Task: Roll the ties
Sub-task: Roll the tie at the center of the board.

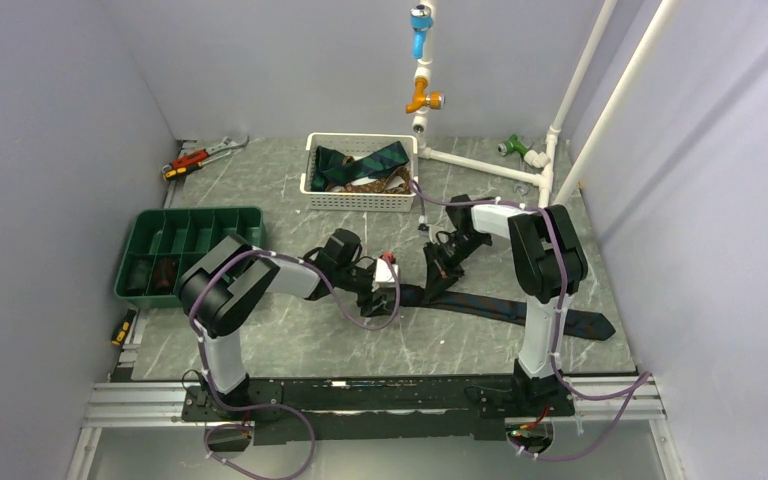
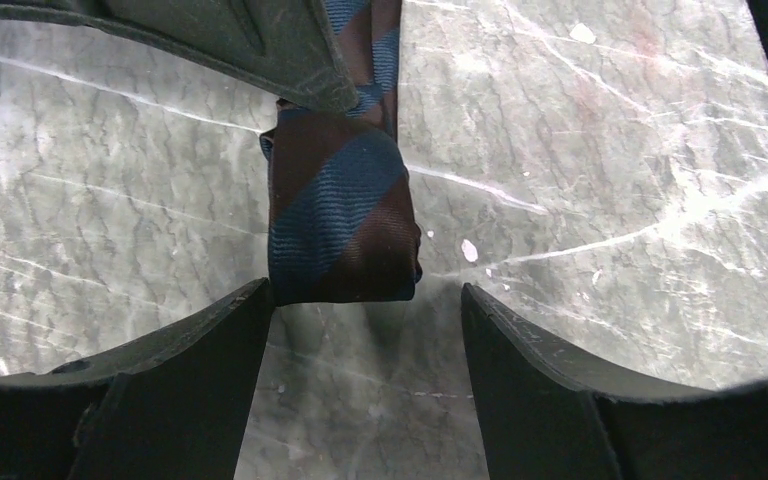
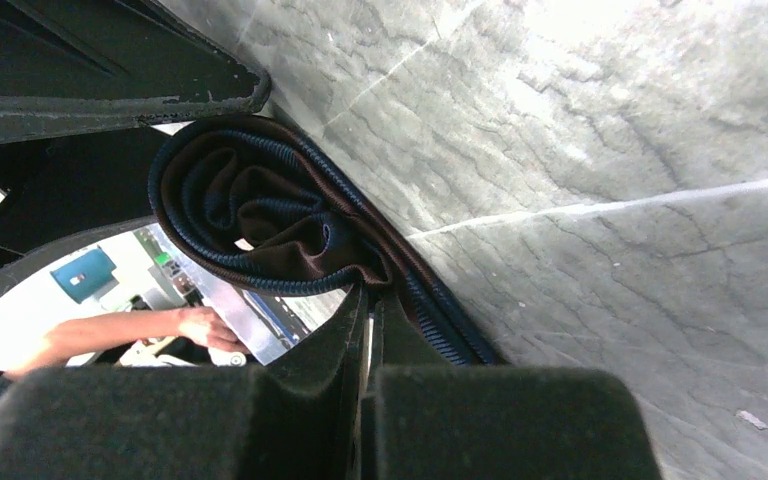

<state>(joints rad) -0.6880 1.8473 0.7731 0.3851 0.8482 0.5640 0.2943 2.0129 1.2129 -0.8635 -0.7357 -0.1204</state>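
Two tools: the left tool [image 1: 385,296] and the right tool [image 1: 439,268]. One tie [image 1: 520,308] lies on the tabletop, running from between them out past the right tool. Beyond both tools, one white basket [image 1: 360,201] holds at least two more ties, one green plaid [image 1: 378,158] and one brown [image 1: 388,183]. Off the left tool's outer side: one green tray [image 1: 196,213], one wrench [image 1: 222,148], one screwdriver [image 1: 120,328]. Beyond the right tool: three pipe valves [image 1: 422,98].

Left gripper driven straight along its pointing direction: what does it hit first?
Most likely the rolled end of the striped tie, which lies just ahead of the open left gripper, in line with its gap. Beyond it, the right gripper pinches the same tie. Exact depth is unclear from the wrist view.
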